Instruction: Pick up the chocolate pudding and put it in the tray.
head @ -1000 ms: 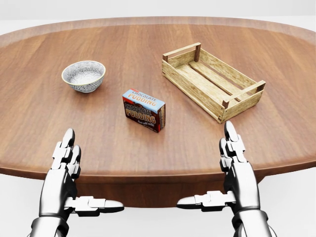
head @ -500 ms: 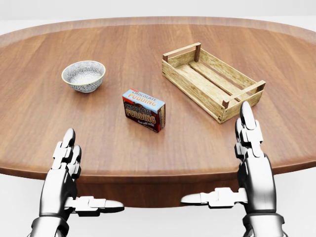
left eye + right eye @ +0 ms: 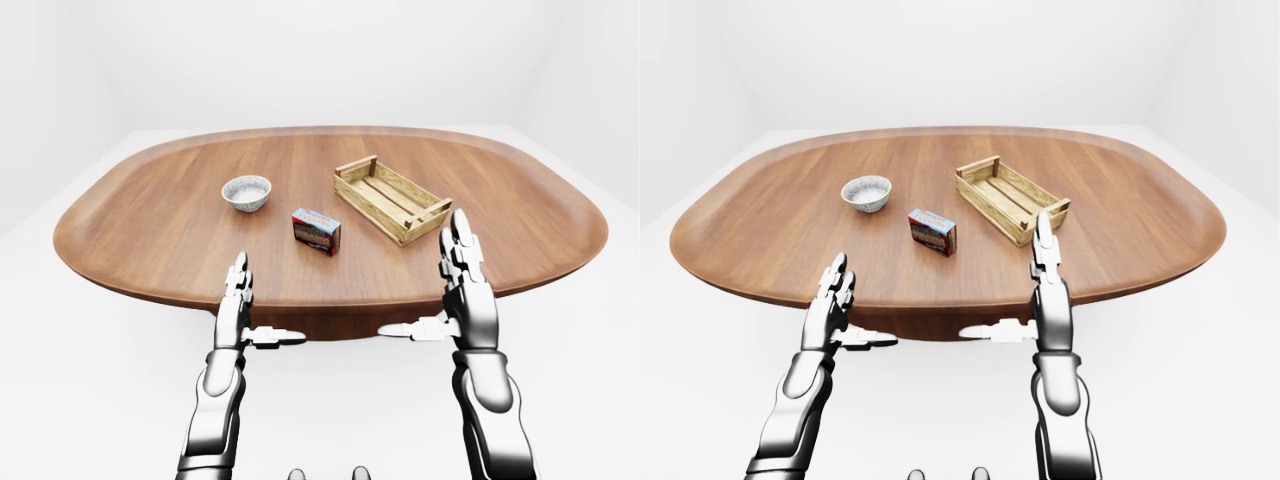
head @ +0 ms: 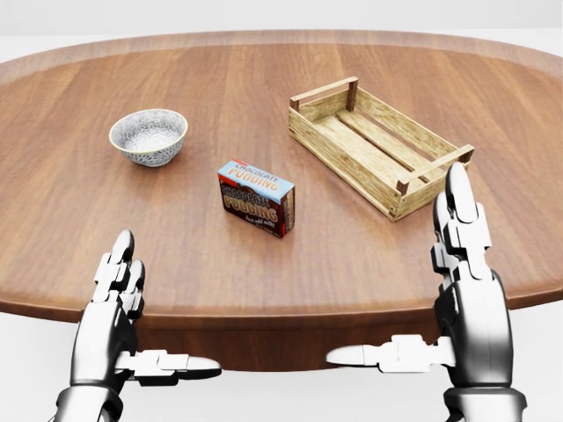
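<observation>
1. Right hand (image 4: 457, 290) is spread with its thumb out sideways, empty, over the table (image 4: 264, 264) edge.
2. Left hand (image 4: 119, 316) is likewise spread.
3. Tray (image 4: 378, 145) sits just above the right hand's fingertips.
4. Bowl (image 4: 149, 135) sits above the left hand.
5. Chocolate pudding (image 4: 256, 197) stands up-left of the right hand.

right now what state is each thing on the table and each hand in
blue and red chocolate pudding box: upright on table, untouched
slatted wooden tray: empty
patterned grey ceramic bowl: upright, empty
left hand: open, holding nothing
right hand: open, holding nothing, raised higher than the left
</observation>
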Tool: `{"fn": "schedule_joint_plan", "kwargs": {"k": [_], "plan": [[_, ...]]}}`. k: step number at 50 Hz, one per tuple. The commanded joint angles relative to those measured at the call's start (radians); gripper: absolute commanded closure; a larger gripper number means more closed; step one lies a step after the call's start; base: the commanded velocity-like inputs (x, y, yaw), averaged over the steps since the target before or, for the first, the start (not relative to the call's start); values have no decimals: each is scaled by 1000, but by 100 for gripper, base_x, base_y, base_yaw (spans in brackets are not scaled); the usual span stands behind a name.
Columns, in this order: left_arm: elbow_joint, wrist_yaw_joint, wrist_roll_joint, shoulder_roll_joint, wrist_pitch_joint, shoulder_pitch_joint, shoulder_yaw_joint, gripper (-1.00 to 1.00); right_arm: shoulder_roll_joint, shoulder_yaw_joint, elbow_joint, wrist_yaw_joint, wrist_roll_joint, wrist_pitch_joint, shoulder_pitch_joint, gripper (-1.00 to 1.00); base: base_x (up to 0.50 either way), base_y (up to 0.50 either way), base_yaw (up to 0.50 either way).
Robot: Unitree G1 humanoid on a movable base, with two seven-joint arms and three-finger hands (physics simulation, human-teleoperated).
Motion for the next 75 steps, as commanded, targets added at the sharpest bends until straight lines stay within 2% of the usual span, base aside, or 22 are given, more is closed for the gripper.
{"fn": "schedule_joint_plan", "kwargs": {"k": [1,8,18,36,75], "plan": [[0,0,1,0,-3,2,-1,-100,0,2,-15,3,1,0,10,-100,27,0,0],[-5,0,3,0,3,2,-1,-100,1,1,-5,4,2,0,8,-100,36,0,0],[9,1,3,0,-7,-4,0,-100,0,4,1,8,-2,0,7,-100,38,0,0],[3,-1,3,0,-6,-1,-1,-100,0,4,11,11,5,0,5,-100,35,0,0],[-7,-2,3,0,-2,-1,-2,-100,0,1,30,9,13,0,-4,-100,15,0,0]]}}
